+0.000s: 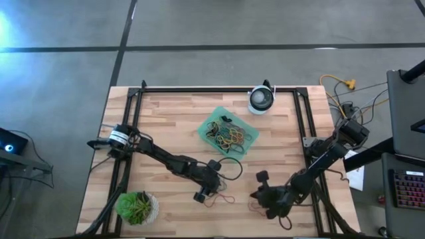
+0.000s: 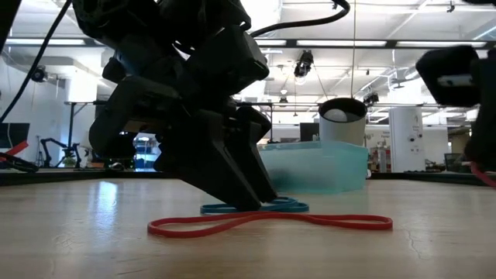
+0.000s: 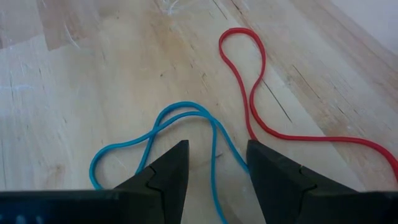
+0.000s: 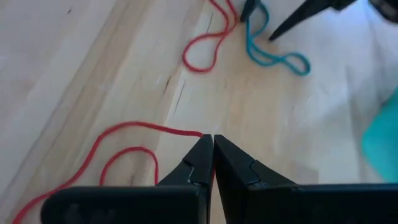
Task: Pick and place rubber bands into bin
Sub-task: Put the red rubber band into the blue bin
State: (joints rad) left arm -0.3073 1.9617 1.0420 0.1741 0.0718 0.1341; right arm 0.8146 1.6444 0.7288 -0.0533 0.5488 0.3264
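The counter point(image 1: 172, 126) carries the bin point(image 1: 229, 131) toward its far side, with a heap of rubber bands point(image 1: 232, 136) lying inside it. Well apart from the bin, nearer the front edge, the left tool point(image 3: 216, 163) stands with fingers apart, tips down on the counter, straddling a blue band point(image 3: 155, 134); a long red band point(image 3: 258, 93) lies just beside it. The right tool point(image 4: 212, 152) is pressed together, pinching a second red band point(image 4: 124, 140) at its tips.
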